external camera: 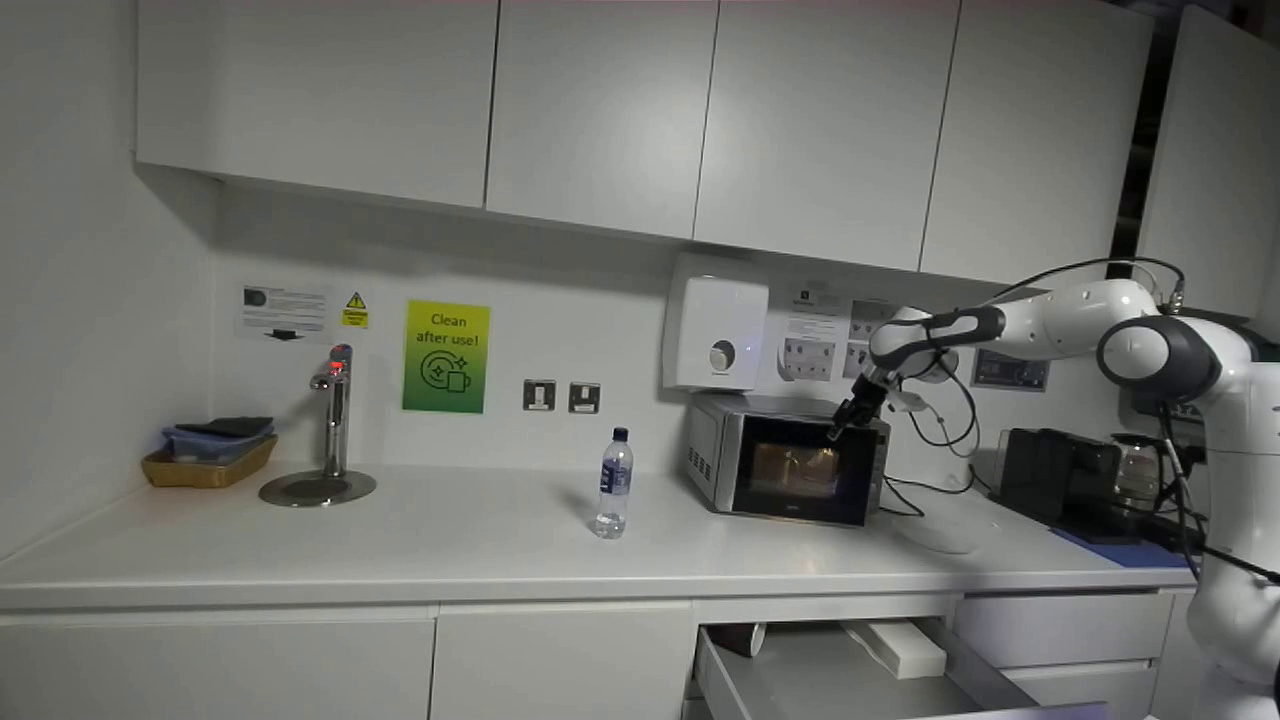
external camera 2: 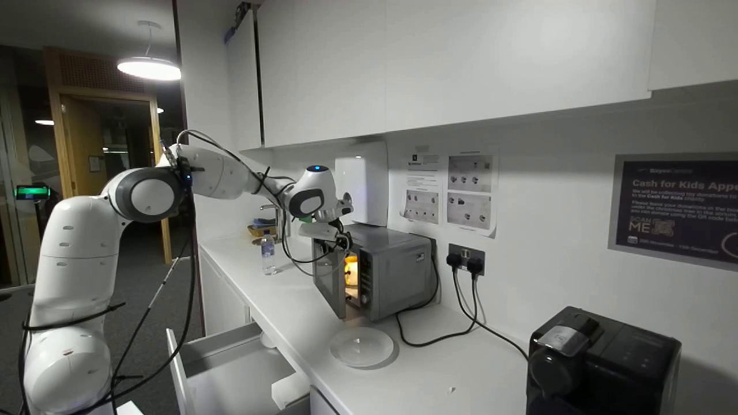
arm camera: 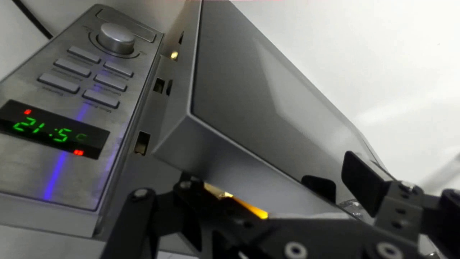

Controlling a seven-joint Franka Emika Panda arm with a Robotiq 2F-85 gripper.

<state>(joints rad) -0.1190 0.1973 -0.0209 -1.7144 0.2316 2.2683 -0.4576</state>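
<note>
At ajar microwave door [arm camera: 266, 108], end effector [external camera: 842, 420] spread wide, near top edge [arm camera: 233, 172]

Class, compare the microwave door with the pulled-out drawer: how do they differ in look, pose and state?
The microwave door stands upright; the pulled-out drawer lies level. The microwave door looks darker than the pulled-out drawer. The microwave door is only ajar, whereas the pulled-out drawer stands wide open. Shared: neither is closed.
</note>
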